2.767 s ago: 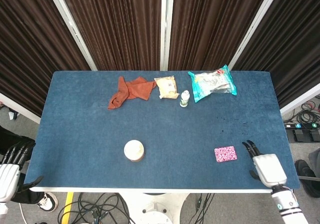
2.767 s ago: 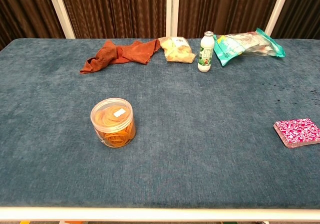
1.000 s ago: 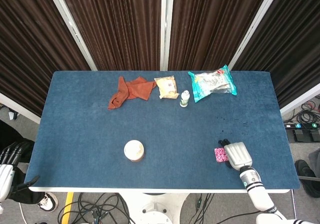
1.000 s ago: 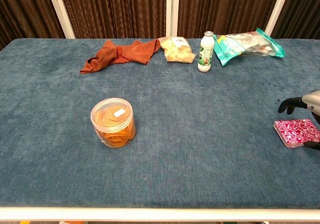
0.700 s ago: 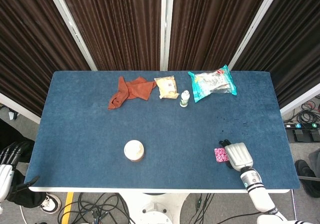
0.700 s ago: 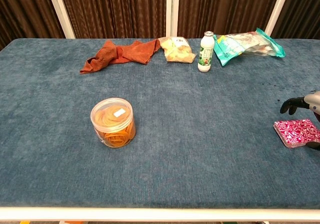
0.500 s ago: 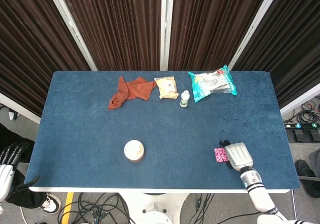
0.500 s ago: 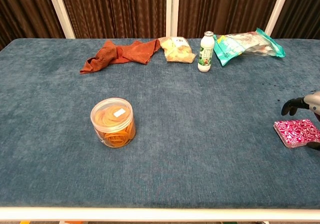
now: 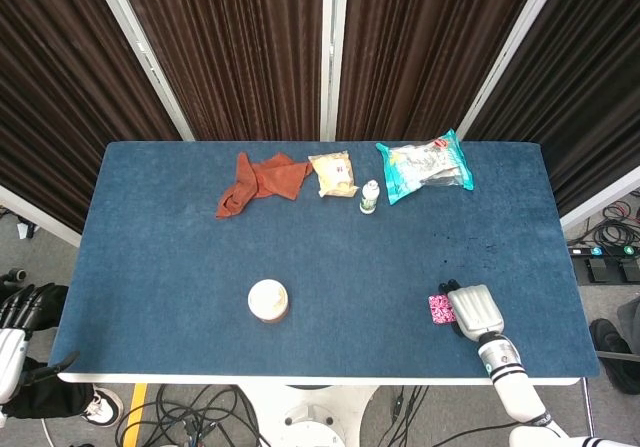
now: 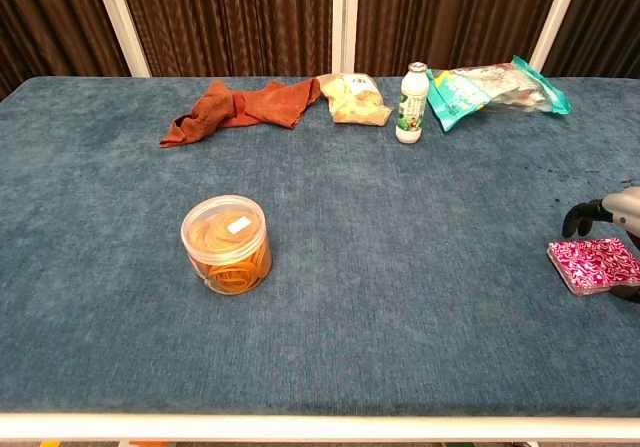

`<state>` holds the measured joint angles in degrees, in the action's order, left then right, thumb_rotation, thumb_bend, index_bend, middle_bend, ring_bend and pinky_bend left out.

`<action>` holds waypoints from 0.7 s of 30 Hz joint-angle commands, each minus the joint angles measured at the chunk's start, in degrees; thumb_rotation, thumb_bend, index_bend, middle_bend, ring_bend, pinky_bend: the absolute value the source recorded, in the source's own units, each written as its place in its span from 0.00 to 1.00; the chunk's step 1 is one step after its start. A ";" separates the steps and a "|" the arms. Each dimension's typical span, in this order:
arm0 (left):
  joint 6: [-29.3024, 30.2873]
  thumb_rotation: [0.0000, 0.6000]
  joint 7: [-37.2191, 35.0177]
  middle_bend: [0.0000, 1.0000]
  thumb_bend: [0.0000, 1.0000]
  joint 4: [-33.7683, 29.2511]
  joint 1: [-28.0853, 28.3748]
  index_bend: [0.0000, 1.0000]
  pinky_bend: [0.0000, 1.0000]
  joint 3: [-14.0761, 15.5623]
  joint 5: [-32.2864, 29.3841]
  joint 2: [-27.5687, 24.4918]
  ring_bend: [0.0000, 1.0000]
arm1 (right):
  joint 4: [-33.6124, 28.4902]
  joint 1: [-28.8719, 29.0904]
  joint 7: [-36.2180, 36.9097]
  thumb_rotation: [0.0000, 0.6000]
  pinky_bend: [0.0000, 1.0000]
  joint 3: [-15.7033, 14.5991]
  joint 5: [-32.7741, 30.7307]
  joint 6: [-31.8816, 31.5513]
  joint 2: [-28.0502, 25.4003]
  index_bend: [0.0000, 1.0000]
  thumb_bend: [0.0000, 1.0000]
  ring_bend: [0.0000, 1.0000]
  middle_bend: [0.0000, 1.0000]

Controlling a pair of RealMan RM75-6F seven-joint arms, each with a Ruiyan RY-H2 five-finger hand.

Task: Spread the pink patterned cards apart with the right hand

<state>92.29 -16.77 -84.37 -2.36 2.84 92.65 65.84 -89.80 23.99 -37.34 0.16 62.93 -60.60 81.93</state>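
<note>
The pink patterned cards (image 9: 437,308) lie as one neat stack (image 10: 597,264) near the table's front right. My right hand (image 9: 476,310) is over their right part, palm down, so only the stack's left end shows in the head view. In the chest view its dark fingers (image 10: 580,217) curl down just behind the stack, at the frame's right edge, with nothing held in them. Whether they touch the cards is unclear. My left hand (image 9: 14,331) hangs off the table's front left corner, fingers apart and empty.
A round clear tub of orange bands (image 10: 226,243) stands front centre. Along the back lie an orange cloth (image 10: 235,108), a snack packet (image 10: 355,98), a small white bottle (image 10: 410,102) and a teal bag (image 10: 495,84). The table's front edge (image 9: 400,376) is close below the cards.
My right hand moved left from the table's front right corner to over the cards, and came down to the table top. The left hand shifted slightly. The cards have not shifted.
</note>
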 commanded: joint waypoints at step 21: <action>-0.34 1.00 0.01 0.08 0.14 -0.23 -0.11 0.11 0.08 -0.12 -0.55 -0.07 0.00 | 0.13 0.67 -0.32 1.00 0.79 -0.29 -0.43 -0.68 0.29 0.35 0.20 0.65 0.33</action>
<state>91.96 -16.76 -84.60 -2.48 2.72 92.10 65.77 -89.66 24.65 -37.64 -0.13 62.48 -61.24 82.21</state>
